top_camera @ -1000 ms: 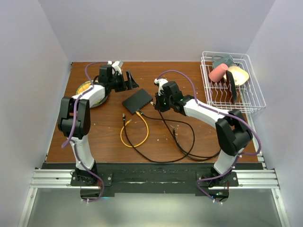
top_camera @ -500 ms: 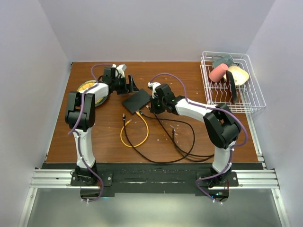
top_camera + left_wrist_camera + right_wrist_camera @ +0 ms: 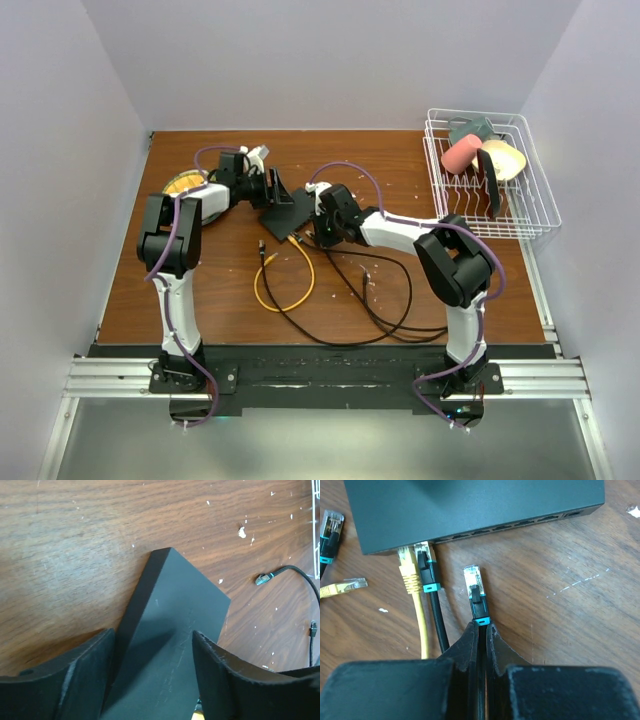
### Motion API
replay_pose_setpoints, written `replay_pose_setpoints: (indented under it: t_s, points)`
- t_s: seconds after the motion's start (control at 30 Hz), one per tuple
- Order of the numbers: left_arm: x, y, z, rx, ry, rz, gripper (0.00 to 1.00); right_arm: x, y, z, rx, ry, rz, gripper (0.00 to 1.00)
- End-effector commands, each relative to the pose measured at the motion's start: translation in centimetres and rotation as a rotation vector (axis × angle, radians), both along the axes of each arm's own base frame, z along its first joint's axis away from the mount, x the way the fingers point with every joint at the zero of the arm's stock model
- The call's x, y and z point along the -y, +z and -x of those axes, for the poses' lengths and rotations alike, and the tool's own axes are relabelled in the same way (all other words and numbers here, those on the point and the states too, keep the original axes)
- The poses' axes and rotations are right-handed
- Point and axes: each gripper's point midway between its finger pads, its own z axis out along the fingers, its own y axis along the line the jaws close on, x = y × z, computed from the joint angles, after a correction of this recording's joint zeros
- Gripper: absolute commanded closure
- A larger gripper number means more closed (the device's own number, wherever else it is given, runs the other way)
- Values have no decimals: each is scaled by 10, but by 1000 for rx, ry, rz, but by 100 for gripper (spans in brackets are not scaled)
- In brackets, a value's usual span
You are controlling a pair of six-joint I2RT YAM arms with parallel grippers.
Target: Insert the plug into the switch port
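Right gripper (image 3: 481, 630) is clenched on the plug (image 3: 472, 581), pinching it just behind the black boot. We see the clear tip aimed at the switch (image 3: 470, 500) but still apart from it, just short of the switch port (image 3: 480, 531) row on the long edge facing the right wrist camera, over the wooden table (image 3: 560, 605). A yellow cable (image 3: 409, 567) and a black cable (image 3: 426, 567) sit in the two ports at that row's left end. Left gripper (image 3: 152, 640) has jaws spread, straddling the switch's opposite corner; we can't tell whether the pads touch it.
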Motion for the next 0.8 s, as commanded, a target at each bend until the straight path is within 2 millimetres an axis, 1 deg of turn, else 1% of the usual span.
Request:
replay_pose_setpoints:
  t_s: [0.0,0.03,0.23,0.37,0.6,0.77]
  points:
    - [0,5,10,-22,-14,30,35,-12,22,-17,64,-24,-33,100]
    - [0,6,11,-22,-16,32,39,-12,21,-17,64,-24,-32,100]
    - [1,3,14,-35,-23,39,44,-13,17,-20,66,-34,-21,100]
    - [2,3,14,-37,-23,42,44,-11,13,-20,64,-40,-6,100]
    - [3,4,14,-35,-28,46,45,-15,15,-19,74,-34,-18,100]
    - [2,2,14,-37,-28,44,45,-19,23,-18,92,-34,-35,100]
